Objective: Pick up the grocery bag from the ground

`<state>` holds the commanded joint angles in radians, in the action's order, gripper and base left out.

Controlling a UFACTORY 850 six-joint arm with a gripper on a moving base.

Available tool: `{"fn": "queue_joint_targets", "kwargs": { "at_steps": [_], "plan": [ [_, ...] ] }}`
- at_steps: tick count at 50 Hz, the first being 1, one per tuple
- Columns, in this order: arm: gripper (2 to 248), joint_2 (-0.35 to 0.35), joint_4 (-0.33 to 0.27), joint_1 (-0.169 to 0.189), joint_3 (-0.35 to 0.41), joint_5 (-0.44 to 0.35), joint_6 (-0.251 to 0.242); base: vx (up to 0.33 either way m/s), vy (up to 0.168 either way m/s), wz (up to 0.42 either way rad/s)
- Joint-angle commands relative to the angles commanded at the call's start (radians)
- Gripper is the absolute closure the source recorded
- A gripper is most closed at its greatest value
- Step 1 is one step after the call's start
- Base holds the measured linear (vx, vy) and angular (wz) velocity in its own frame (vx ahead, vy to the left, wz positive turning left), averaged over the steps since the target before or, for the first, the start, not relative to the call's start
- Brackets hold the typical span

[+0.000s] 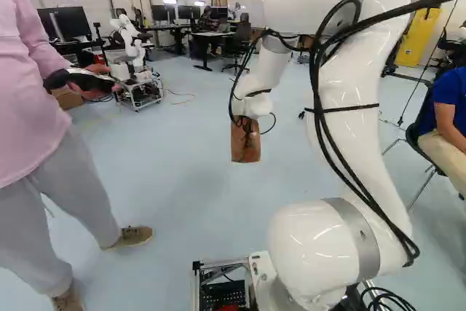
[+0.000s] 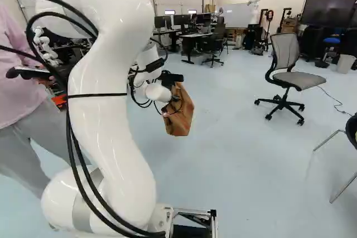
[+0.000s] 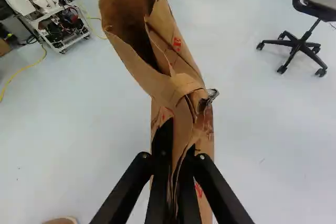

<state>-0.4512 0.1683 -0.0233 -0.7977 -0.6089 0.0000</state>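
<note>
Aloft, claw (image 2: 176, 98) pinches bag (image 2: 179, 120) by an edge, chair (image 2: 301, 80) well apart.

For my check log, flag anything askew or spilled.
The brown paper bag is creased and bunched where the tool pinches it, its mouth gaping to one side, so it looks lopsided. Nothing looks spilled.

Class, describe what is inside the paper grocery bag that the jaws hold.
In the open mouth of the paper grocery bag, only brown inner wall and a dark hollow show; folded paper hides anything deeper.
</note>
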Motion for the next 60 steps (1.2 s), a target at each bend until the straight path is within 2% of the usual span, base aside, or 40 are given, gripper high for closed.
{"fn": "queue_joint_targets", "kwargs": {
  "at_steps": [17,43,60],
  "plan": [
    [229,0.128,-0.030,0.004,0.125,-0.046,0.000,0.000,0.000,0.000],
    [229,0.375,-0.086,0.012,0.365,-0.135,0.000,0.000,0.000,0.000],
    [229,0.510,-0.118,0.016,0.496,-0.184,0.000,0.000,0.000,0.000]
  ]
}}
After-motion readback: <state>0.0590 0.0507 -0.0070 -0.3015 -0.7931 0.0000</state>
